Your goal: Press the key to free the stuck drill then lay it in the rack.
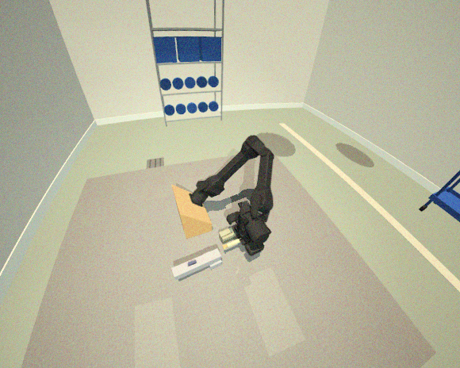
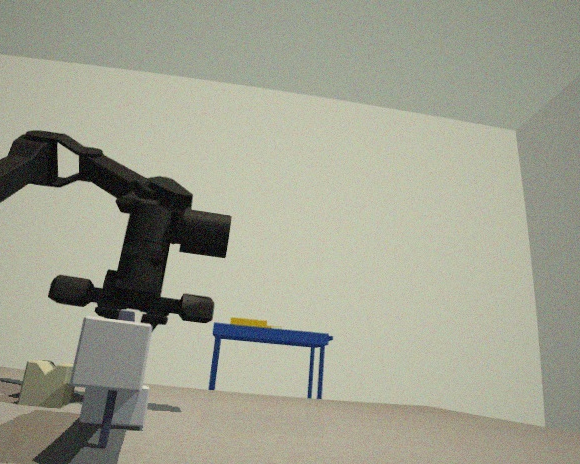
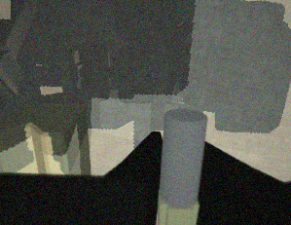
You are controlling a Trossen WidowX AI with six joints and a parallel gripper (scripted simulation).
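The white block (image 1: 201, 265) (image 2: 112, 352) has a small purple key (image 1: 192, 262) (image 2: 127, 315) on its top. My gripper (image 1: 242, 240) (image 3: 169, 140) is shut on the drill, clear of the block's end in the top view. The drill (image 1: 232, 243) (image 3: 184, 155) is a thin rod, pale yellow with an orange end in the top view and grey-blue above pale green in the wrist view. It is out of the block and lies roughly level between the fingers. The pale yellow rack (image 1: 224, 235) (image 2: 46, 385) with a V notch stands just beside it. In the exterior view the block hides the drill.
An orange wedge (image 1: 191, 210) stands beside the arm's base, behind the rack and block in the top view. A blue table (image 1: 457, 206) (image 2: 271, 334) stands off to the side. A tall shelf (image 1: 187, 63) with blue bins stands at the far wall.
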